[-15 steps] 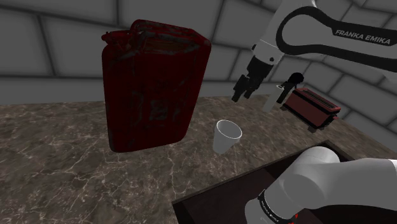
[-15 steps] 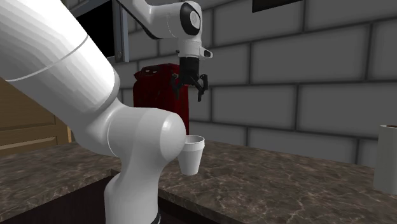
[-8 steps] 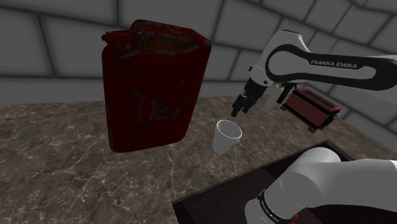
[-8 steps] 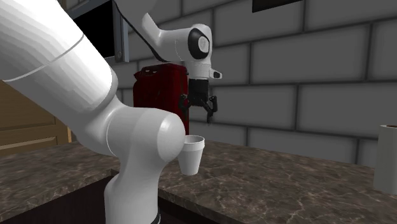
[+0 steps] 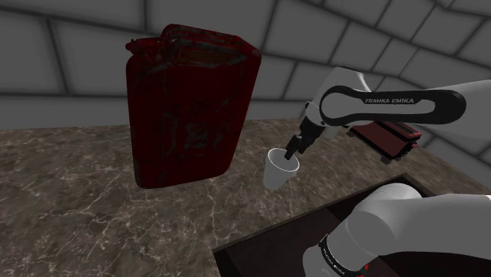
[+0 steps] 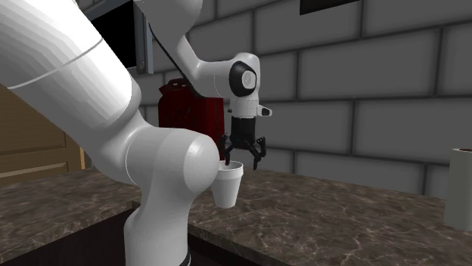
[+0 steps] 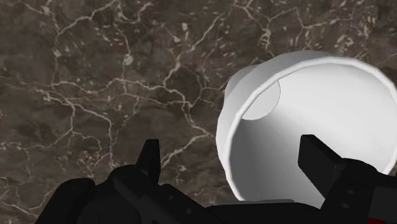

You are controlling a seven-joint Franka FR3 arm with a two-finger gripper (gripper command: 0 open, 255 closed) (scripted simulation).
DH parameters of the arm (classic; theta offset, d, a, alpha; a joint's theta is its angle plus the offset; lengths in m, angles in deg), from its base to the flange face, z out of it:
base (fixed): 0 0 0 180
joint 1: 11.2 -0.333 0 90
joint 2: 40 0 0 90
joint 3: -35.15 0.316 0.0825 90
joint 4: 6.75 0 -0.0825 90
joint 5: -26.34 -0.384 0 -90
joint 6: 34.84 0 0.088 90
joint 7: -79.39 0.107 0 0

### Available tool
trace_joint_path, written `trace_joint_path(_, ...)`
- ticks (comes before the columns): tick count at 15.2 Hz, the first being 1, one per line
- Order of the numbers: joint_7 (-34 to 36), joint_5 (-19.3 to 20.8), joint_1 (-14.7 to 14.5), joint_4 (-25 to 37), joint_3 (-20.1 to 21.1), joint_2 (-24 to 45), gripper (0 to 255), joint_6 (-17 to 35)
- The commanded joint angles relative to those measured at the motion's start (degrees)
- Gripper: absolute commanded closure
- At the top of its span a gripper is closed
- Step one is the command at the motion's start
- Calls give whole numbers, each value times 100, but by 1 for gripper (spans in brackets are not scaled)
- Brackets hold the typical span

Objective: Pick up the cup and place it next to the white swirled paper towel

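A white cup [image 5: 276,171] stands upright on the dark marble counter [image 5: 94,197], just right of the red can in the shoulder view. My black gripper [image 5: 293,153] hangs open at the cup's rim. In the wrist view the gripper [image 7: 234,164] straddles the near wall of the cup [image 7: 318,108]: one finger is over the inside, the other outside over the counter, and neither touches it. The second exterior view has the gripper [image 6: 243,157] right above the cup [image 6: 228,186]. A pale upright roll [image 6: 457,189], likely the paper towel, stands at that view's right edge.
A tall dark red jerry can [image 5: 189,102] stands close to the cup on the shoulder view's left. A dark red box-like appliance [image 5: 391,138] sits behind the arm near the grey block wall. My stand [image 5: 260,250] is at the lower right.
The gripper has come down and towards the cup, from well above it to its rim. The cup has not moved.
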Motion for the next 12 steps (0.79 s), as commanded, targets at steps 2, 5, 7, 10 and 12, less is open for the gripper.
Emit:
trace_joint_path(2, -13, 5, -6, -165, -24, 146, 0, 314)
trace_joint_path(5, -20, 3, -19, -290, -40, 291, 0, 585)
trace_joint_path(7, -20, 3, -19, -291, -40, 291, 0, 585)
trace_joint_path(10, -20, 3, -19, -291, -40, 291, 0, 585)
trace_joint_path(12, -20, 3, -19, -290, -40, 290, 0, 583)
